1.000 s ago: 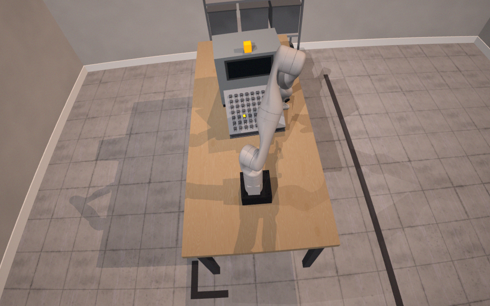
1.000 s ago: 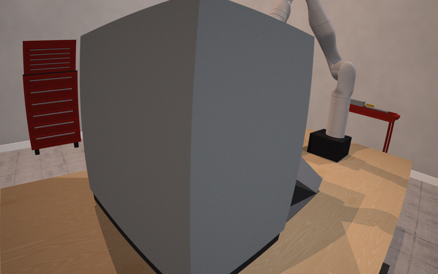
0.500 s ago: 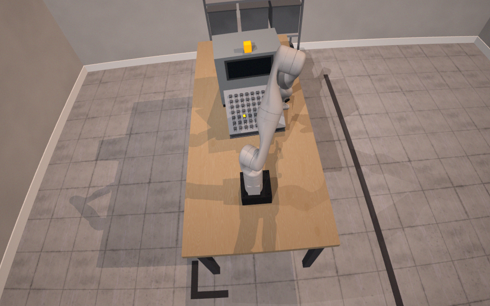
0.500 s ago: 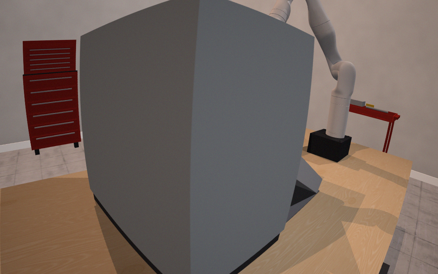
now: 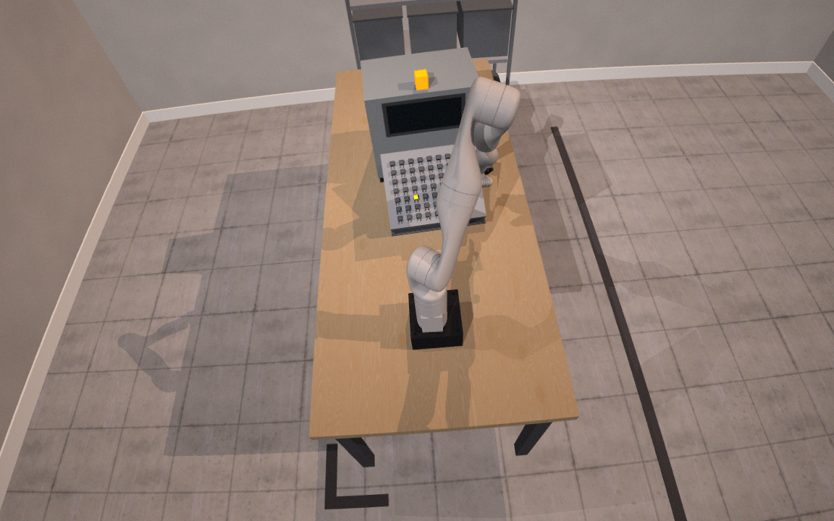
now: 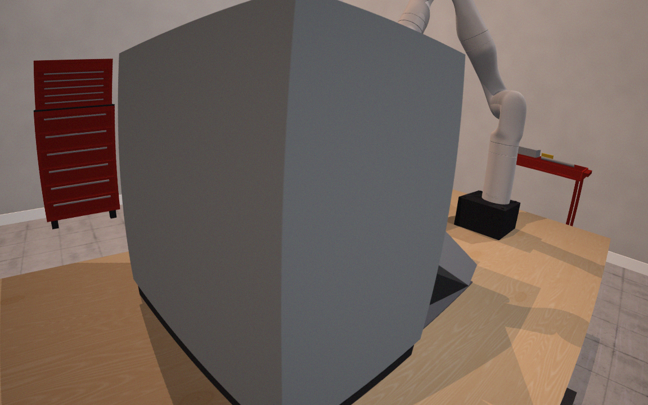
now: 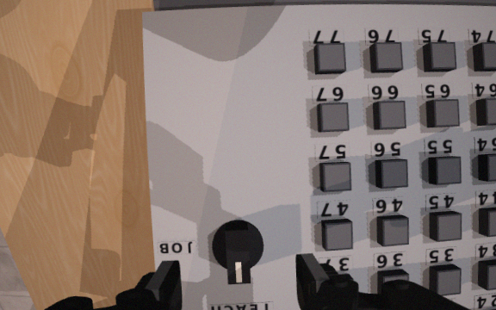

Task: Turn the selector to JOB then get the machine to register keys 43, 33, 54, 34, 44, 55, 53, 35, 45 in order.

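Note:
In the wrist view the black selector knob [image 7: 238, 251] sits at the keypad panel's [image 7: 252, 129] edge, its white pointer mark turned to the TEACH label [image 7: 239, 306], with the JOB label [image 7: 176, 248] to its side. My gripper [image 7: 238, 279] is open, one finger on each side of the knob, apart from it. Grey keys 55 [image 7: 444, 170], 54 [image 7: 493, 167], 45 [image 7: 444, 226], 44 [image 7: 494, 221], 35 [image 7: 444, 279] and 34 [image 7: 493, 274] are unlit. In the top view one key [image 5: 415, 196] glows yellow on the keypad; the arm [image 5: 462, 174] hides the gripper.
The grey machine [image 5: 417, 71] [image 6: 291, 201] stands at the far end of the wooden table [image 5: 374, 388], with a dark screen [image 5: 423, 115] and an orange block [image 5: 420, 79] on top. The arm's black base [image 5: 436, 330] is mid-table. A red tool cabinet [image 6: 77, 140] stands off the table.

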`<state>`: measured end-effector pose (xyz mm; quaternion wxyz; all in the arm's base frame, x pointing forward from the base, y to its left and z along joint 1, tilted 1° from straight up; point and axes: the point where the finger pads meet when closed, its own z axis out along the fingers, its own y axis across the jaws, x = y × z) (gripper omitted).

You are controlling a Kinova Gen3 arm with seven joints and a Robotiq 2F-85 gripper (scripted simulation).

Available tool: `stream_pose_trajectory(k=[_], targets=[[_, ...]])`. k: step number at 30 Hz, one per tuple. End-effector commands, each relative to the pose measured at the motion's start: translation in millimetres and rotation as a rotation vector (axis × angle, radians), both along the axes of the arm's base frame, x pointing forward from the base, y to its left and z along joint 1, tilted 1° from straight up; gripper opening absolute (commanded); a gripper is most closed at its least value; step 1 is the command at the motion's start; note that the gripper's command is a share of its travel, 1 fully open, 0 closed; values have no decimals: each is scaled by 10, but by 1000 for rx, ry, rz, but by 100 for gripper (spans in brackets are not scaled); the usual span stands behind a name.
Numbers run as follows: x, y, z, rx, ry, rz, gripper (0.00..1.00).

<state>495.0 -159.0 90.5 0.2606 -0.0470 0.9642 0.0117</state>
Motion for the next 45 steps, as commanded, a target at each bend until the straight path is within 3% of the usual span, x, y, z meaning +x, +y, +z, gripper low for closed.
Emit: stream_pose_trajectory(k=[1, 27, 45], targets=[[5, -2, 8, -1, -2, 0, 60], [11, -1, -2, -1, -2, 0, 60], [85, 6, -129, -1, -2, 0, 60]])
